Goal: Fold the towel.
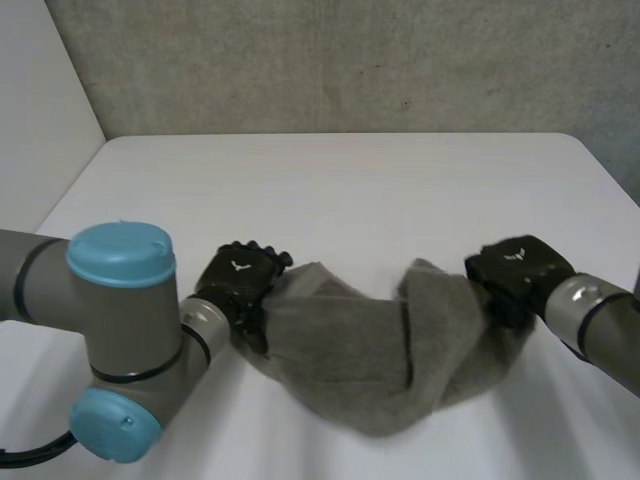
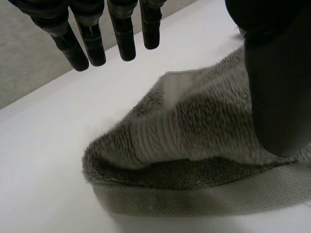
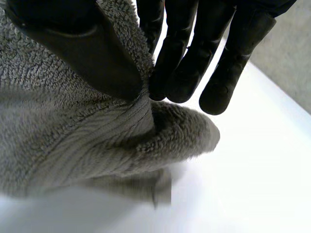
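Fold barely begun: towel bunched between my two hands, nothing squared up yet.

From my station I see the towel (image 1: 380, 350) lying in a crumpled, sagging strip on the white table (image 1: 330, 190), near its front edge. No flat layer or aligned edges show, so I judge nearly all the folding is left. The right hand (image 1: 515, 272) pinches a fold at the towel's right end between thumb (image 3: 82, 48) and fingers (image 3: 187, 63). The left hand (image 1: 240, 285) sits at the left end with fingers (image 2: 124, 34) straight and clear of the cloth, and only its thumb (image 2: 277, 87) lies against it. I find no brand or label. The towel's woven band (image 2: 150, 141) is plain, and a pale mark on each hand's back is too small to read.
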{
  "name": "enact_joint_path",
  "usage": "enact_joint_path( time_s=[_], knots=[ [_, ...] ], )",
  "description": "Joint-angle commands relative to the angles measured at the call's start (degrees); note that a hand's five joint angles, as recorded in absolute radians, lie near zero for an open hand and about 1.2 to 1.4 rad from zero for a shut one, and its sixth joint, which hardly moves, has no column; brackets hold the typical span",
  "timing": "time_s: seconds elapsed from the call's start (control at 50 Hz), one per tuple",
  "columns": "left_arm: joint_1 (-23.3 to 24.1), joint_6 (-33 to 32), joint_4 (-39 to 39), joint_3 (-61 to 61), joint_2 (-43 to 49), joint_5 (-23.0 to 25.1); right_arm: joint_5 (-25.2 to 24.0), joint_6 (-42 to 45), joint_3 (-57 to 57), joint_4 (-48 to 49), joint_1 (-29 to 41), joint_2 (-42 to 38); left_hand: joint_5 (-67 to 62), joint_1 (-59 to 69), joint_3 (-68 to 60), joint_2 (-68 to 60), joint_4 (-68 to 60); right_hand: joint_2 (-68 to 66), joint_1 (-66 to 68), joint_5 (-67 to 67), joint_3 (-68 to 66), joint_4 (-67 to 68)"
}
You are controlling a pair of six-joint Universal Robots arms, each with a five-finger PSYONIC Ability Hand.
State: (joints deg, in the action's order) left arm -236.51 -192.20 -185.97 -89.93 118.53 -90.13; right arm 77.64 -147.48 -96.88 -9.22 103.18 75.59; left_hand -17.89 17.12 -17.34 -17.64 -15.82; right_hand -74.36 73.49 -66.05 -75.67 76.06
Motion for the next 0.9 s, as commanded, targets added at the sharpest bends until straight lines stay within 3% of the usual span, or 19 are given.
enact_joint_path(
  time_s=[0.02,0.04,0.16,0.32,0.4,0.42,0.44,0.46,0.5,0.52,0.54,0.68,0.74,0.78,0.8,0.84,0.86,0.88,0.9],
  knots=[
    [2.81,-0.37,0.08,0.89,2.14,-0.22,0.85,7.11,-2.26,-0.71,-0.71,0.26,11.28,-0.51,0.73,1.03,-0.79,34.37,-33.5,36.06,35.68,-36.07],
    [2.9,-0.37,0.08,0.81,2.32,-0.05,0.85,7.11,-2.0,-0.8,-0.62,0.87,11.12,-0.34,0.56,0.87,-0.96,64.14,-63.27,65.83,65.45,-65.84],
    [2.9,-0.37,0.35,0.89,3.28,-0.05,-0.2,6.94,0.36,-0.54,3.41,4.12,3.38,7.4,-7.18,-6.87,-8.7,64.36,-63.49,66.05,65.67,-66.06],
    [2.99,-4.05,0.61,0.89,4.08,-0.05,-0.21,8.34,4.67,-1.33,12.12,1.68,-32.9,43.68,-43.46,-43.15,-44.98,64.36,-63.49,66.05,65.67,-66.06],
    [2.99,-7.65,0.52,1.33,3.99,-0.05,-0.12,10.28,7.67,-3.7,14.59,-2.99,-40.82,51.59,-51.37,-51.07,-52.89,64.36,-63.49,66.05,65.67,-66.06],
    [2.99,-9.41,0.43,1.77,3.99,-0.22,-0.12,11.76,9.76,-5.62,15.46,-6.21,-45.86,56.63,-56.41,-56.11,-57.93,61.67,-60.8,63.37,62.98,-63.37],
    [2.99,-9.42,0.43,1.77,3.99,-0.22,0.06,13.34,12.3,-8.07,15.64,-9.37,-45.91,56.68,-56.46,-56.16,-57.98,46.09,-45.22,47.79,47.4,-47.79],
    [2.99,-10.82,0.43,2.47,3.99,-0.4,0.06,13.35,12.33,-8.1,15.65,-9.4,-50.24,61.01,-60.79,-60.49,-62.31,45.94,-45.07,47.63,47.25,-47.64],
    [2.99,-12.06,0.43,3.44,3.99,-0.49,0.93,15.98,18.71,-13.96,16.17,-15.44,-52.11,62.88,-62.66,-62.36,-64.18,12.96,-12.09,14.65,14.27,-14.66],
    [2.99,-12.93,0.43,4.66,3.99,-0.49,0.94,15.99,18.74,-13.99,16.17,-15.47,-52.11,62.88,-62.66,-62.36,-64.18,12.8,-11.93,14.49,14.11,-14.5],
    [2.99,-13.55,0.43,6.24,3.99,-0.57,1.55,16.69,22.83,-16.95,15.65,-17.82,-52.11,62.88,-62.66,-62.36,-64.18,-0.69,1.56,1.0,0.62,-1.01],
    [1.84,-13.99,1.75,16.98,3.28,-0.84,2.08,16.17,41.68,-19.79,15.47,-20.65,-52.11,62.88,-62.66,-62.36,-64.18,-5.64,6.51,-3.95,-4.33,3.94],
    [0.08,-13.56,2.37,24.27,2.05,-1.54,1.82,14.5,50.29,-15.22,15.82,-20.74,-52.11,62.88,-62.66,-62.36,-64.18,-5.64,6.51,-3.95,-4.33,3.94],
    [-1.05,-11.98,2.02,30.75,0.13,-4.6,1.82,8.12,53.45,-2.63,16.0,-19.26,-52.11,62.88,-62.66,-62.36,-64.18,-5.64,6.51,-3.95,-4.33,3.94],
    [-1.06,-11.97,2.02,30.78,0.12,-4.62,1.82,8.08,53.46,-2.56,16.0,-19.25,-52.11,62.88,-62.66,-62.36,-64.18,-5.64,6.51,-3.95,-4.33,3.94],
    [-1.23,-9.69,1.4,33.76,-1.02,-7.61,1.38,-3.37,48.4,12.92,15.03,-12.7,-52.11,62.88,-62.66,-62.36,-64.18,-5.64,6.51,-3.95,-4.33,3.94],
    [-1.41,-6.82,-0.17,35.85,-1.98,-11.35,1.38,-3.43,48.36,12.99,15.03,-12.66,-52.11,62.88,-62.66,-62.36,-64.18,-5.64,6.51,-3.95,-4.33,3.94],
    [-1.84,-3.57,-2.18,36.83,-3.12,-15.04,1.38,-8.65,43.31,20.22,13.99,-8.92,-52.11,62.88,-62.66,-62.36,-64.18,-5.64,6.51,-3.95,-4.33,3.94],
    [-1.85,-3.54,-2.2,36.84,-3.13,-15.08,1.38,-8.71,43.26,20.29,13.98,-8.88,-52.11,62.88,-62.66,-62.36,-64.18,-5.64,6.51,-3.95,-4.33,3.94]
  ],
)
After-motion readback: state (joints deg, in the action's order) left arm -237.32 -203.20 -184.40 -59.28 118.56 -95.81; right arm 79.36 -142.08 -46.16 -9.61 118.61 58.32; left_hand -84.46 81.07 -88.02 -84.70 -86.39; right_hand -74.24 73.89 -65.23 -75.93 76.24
